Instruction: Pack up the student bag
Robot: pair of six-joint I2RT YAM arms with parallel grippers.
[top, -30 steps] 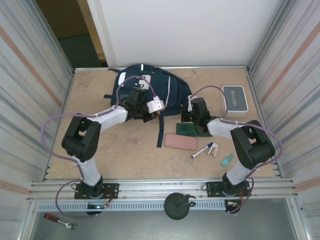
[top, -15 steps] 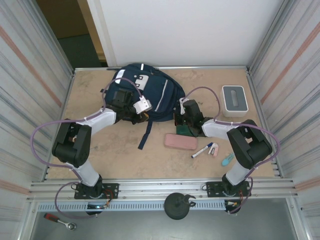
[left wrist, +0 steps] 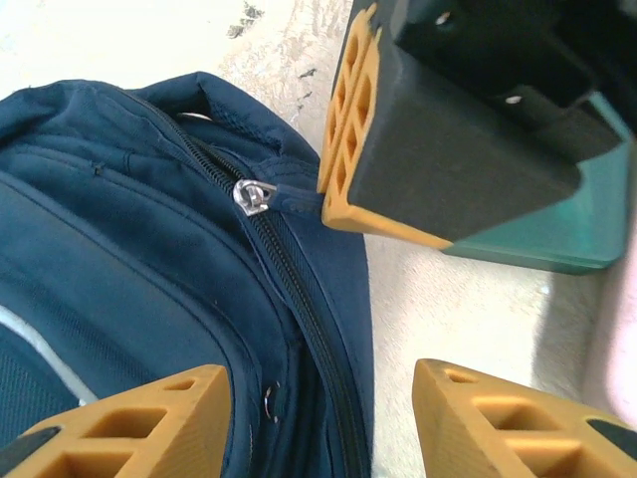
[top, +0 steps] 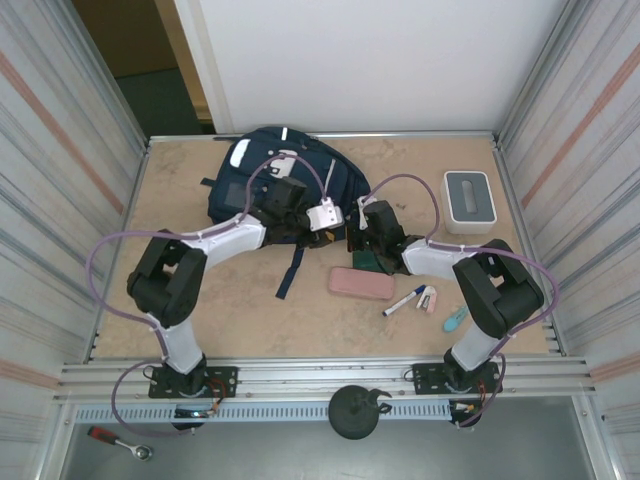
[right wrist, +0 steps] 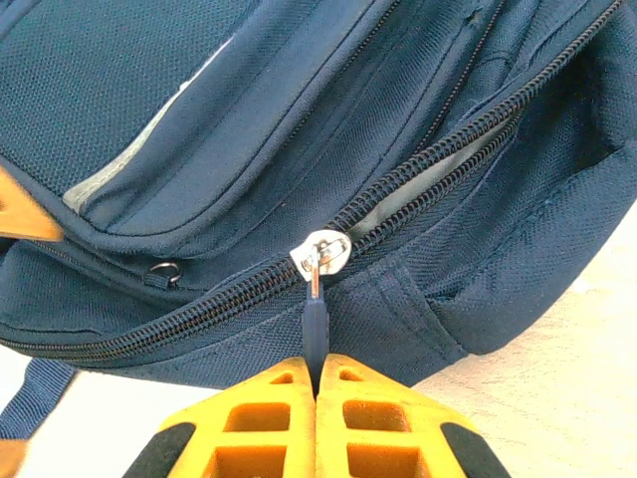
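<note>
The right tool (right wrist: pixel 317 376), clamped on the zipper pull (right wrist: pixel 315 324) of the navy student bag (top: pixel 262 178) lying upper centre on the desk (top: pixel 250 330), seems to be unzipping it, the left tool (left wrist: pixel 318 423) gaping alongside; next needs a steady drag along the teeth.

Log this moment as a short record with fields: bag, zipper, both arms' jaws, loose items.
bag: large navy-blue fabric backpack, lying flat
zipper: teeth parted on one side of the silver metal slider, closed on the other
right jaws: shut on the slider's dark-blue pull tab
left jaws: open, straddling the bag's edge, gripping nothing
loose items: flat pink pouch, white marker pen with blue cap, white-grey box
</note>
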